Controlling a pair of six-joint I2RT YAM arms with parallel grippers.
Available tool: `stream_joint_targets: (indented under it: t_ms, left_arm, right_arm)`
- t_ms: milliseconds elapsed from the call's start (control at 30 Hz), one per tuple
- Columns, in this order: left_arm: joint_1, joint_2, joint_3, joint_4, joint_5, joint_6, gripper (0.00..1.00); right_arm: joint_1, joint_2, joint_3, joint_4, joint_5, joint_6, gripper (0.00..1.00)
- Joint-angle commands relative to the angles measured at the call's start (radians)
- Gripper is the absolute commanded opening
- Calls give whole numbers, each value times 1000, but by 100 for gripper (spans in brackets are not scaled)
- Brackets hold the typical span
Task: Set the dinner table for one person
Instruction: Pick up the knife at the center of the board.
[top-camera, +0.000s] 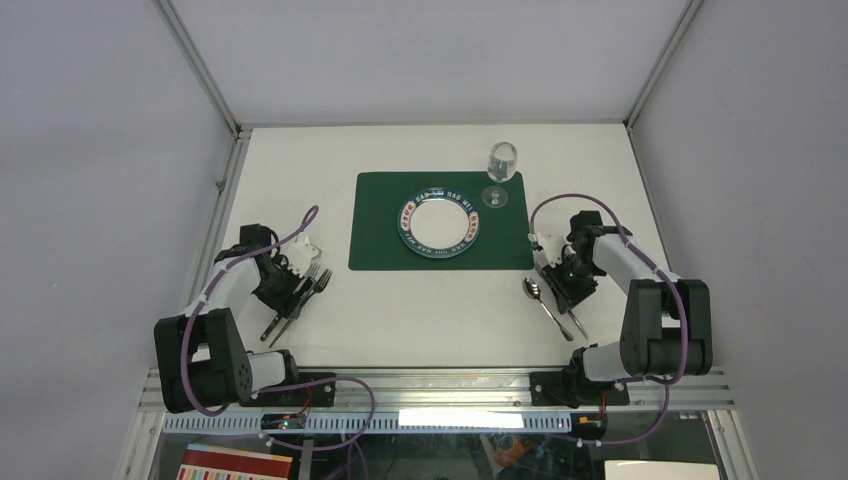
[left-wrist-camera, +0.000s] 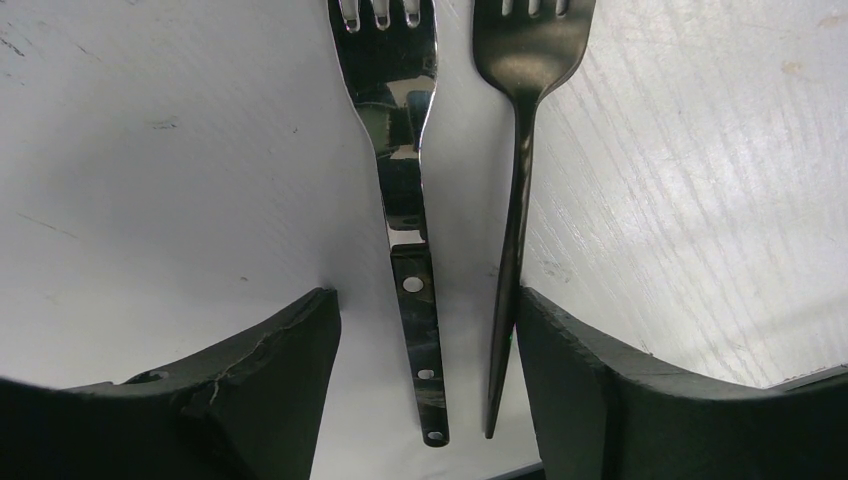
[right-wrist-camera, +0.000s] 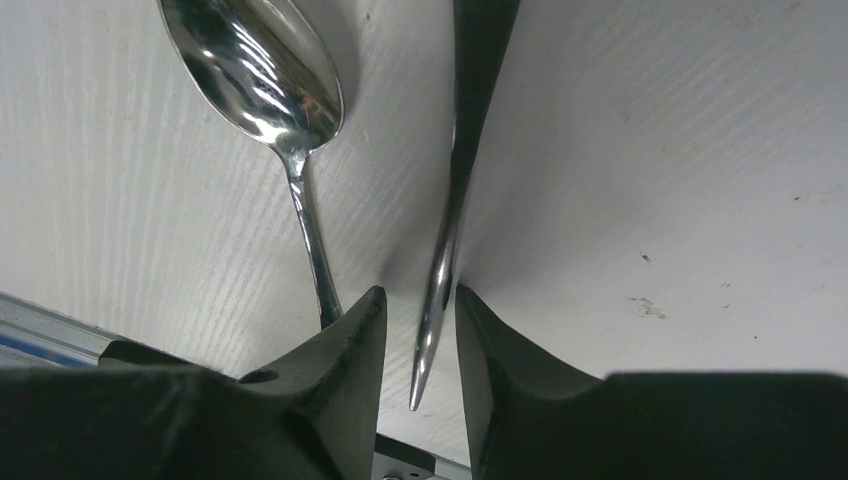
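Overhead, the white table (top-camera: 430, 320) filled a grey-walled booth, both arms bent low: left gripper (left-wrist-camera: 425, 300) wide astride two forks (left-wrist-camera: 395, 120), right gripper (right-wrist-camera: 418, 295) narrowly parted around a knife (right-wrist-camera: 470, 100), neither gripping.

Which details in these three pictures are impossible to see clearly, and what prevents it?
Left wrist view: the top edge cuts off the tine tips of the shiny fork and the dark fork.
Right wrist view: the far end of the thin utensil leaves the top edge; a tool finger hides the handle end of the spoon.
Top view: the lettering on the plate is too small to read.
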Motion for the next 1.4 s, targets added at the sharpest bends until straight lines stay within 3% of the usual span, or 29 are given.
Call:
stream_joint_targets:
  t_ms: [0, 133, 367, 567, 633, 700, 800, 867, 967, 1067, 1367]
  left_arm:
    - [12, 20, -10, 27, 25, 24, 64]
    - [11, 20, -4, 24, 20, 26, 60]
    - [12, 9, 55, -23, 42, 23, 59]
    - [11, 45, 115, -74, 80, 22, 46]
    - [12, 48, 139, -90, 88, 20, 47]
    - [11, 46, 162, -101, 99, 18, 63]
    - [10, 51, 177, -108, 111, 19, 70]
    - [11, 60, 182, -108, 105, 15, 81]
    - [9, 74, 185, -108, 110, 17, 82]
    - [10, 84, 182, -100, 106, 18, 77]
    - [20, 85, 159, -16, 44, 2, 76]
  right_arm:
    - [-14, 13, -29, 53, 22, -26, 34]
    - [-18, 21, -29, 62, 22, -22, 21]
    - [-21, 17, -33, 65, 19, -24, 14]
    - [-25, 12, -39, 65, 12, -26, 0]
    - [-27, 2, -42, 63, 12, -30, 0]
    - [-30, -12, -44, 62, 11, -33, 0]
    - [-32, -17, -40, 56, 9, -33, 0]
    - [-32, -14, -33, 53, 8, -33, 6]
    - [-34, -11, -26, 52, 6, -32, 18]
    - [-36, -12, -20, 50, 6, -34, 19]
    - [-40, -16, -18, 44, 5, -38, 17]
